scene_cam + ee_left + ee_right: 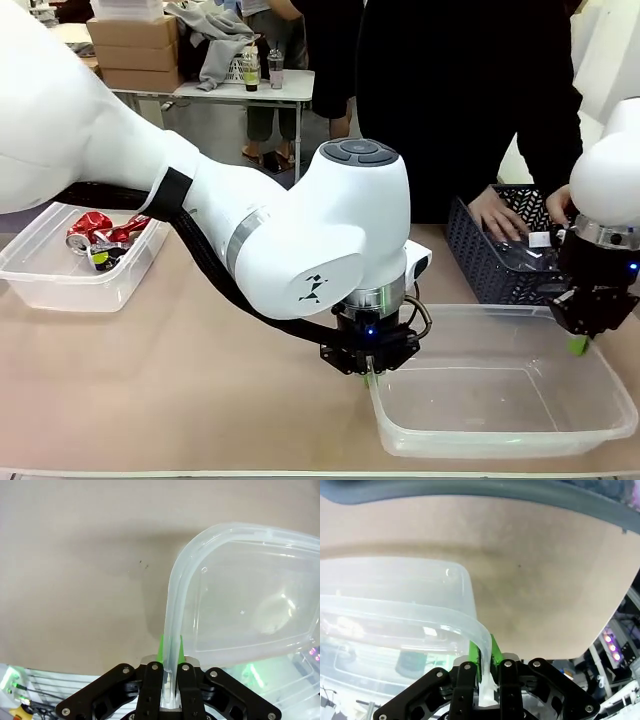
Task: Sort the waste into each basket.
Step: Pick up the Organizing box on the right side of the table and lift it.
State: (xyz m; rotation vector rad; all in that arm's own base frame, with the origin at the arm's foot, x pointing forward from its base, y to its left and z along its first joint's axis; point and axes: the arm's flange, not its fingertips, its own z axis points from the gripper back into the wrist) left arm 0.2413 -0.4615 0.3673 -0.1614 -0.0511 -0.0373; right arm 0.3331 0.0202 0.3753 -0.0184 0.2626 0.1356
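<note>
Both the left gripper (169,652) and right gripper (481,656) pinch the rim of the empty clear rectangular plastic tub (600,380) on the beige table (200,370), dark lattice-sided basket (480,262) just behind.

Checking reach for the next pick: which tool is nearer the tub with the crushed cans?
Left. The left tool grips the empty tub at its near-left rim, closer to the can tub; the right tool grips the far-right rim.

Beige counter (200,360) bearing a clear tub (70,275) at far left (crushed red cans (100,235) inside), a second clear tub (500,395) near right, and a dark lattice basket (490,255) behind it.
</note>
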